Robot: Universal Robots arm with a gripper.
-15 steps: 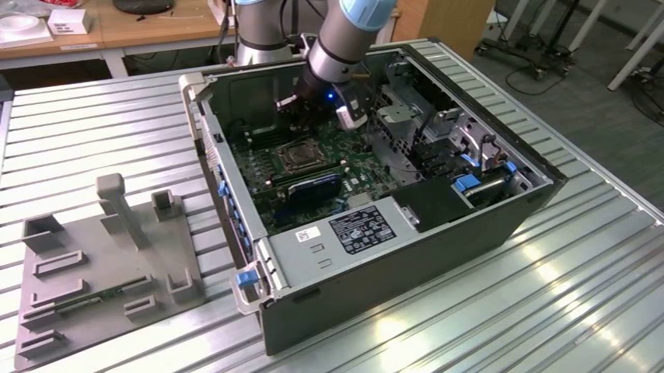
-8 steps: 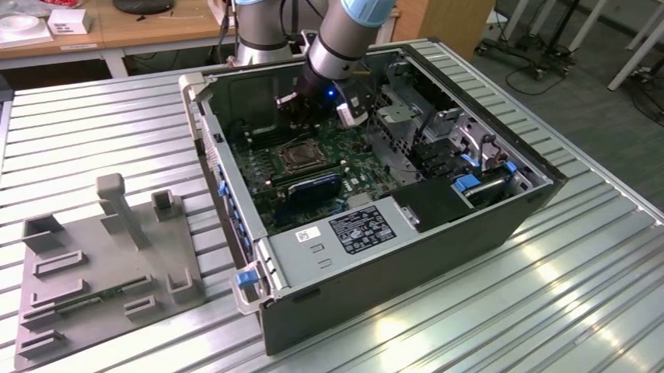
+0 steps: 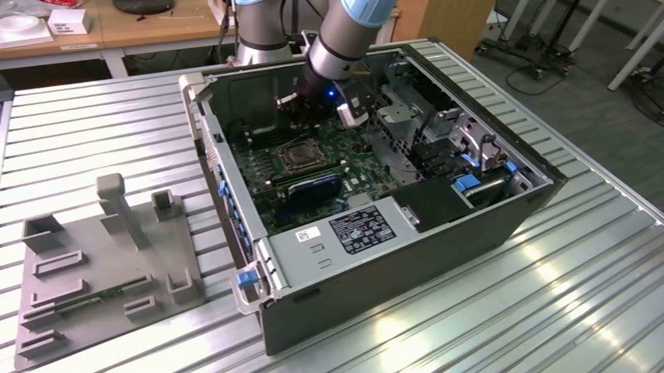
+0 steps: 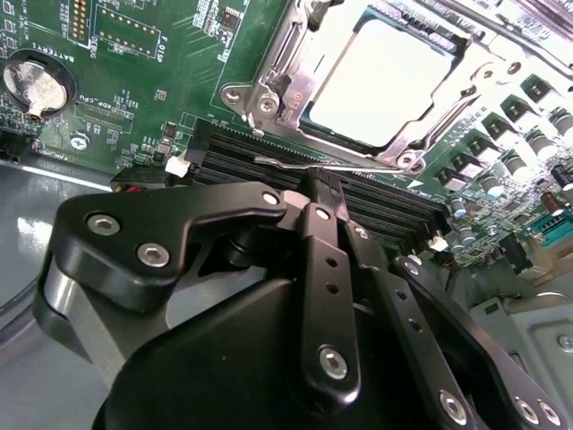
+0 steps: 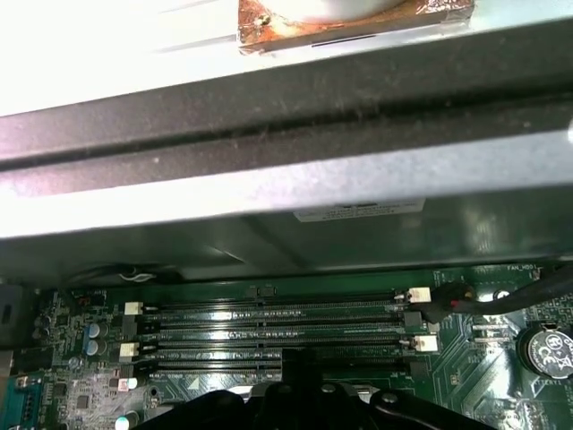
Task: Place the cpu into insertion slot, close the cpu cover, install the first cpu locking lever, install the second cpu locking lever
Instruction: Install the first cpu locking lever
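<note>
The cpu (image 4: 380, 81), a pale square chip, lies flat in the insertion slot (image 3: 295, 158) on the green motherboard inside the open computer case. The cpu cover (image 4: 279, 76), a silvery frame, lies down around the chip's edges. A thin silvery locking lever (image 4: 277, 162) runs along the socket's side nearest the black memory slots. My gripper (image 4: 327, 179) is shut, its black fingertips pressed together right at this lever, with nothing visibly clamped between them. In the exterior view the gripper (image 3: 298, 116) hangs inside the case just behind the socket.
The case walls (image 3: 213, 148) and the drive cage (image 3: 467, 148) hem in the arm. Black memory slots (image 5: 269, 340) lie beside the socket, and a coin battery (image 4: 31, 85) sits further along the board. A grey fixture (image 3: 104, 256) stands on the ribbed table at the exterior view's left.
</note>
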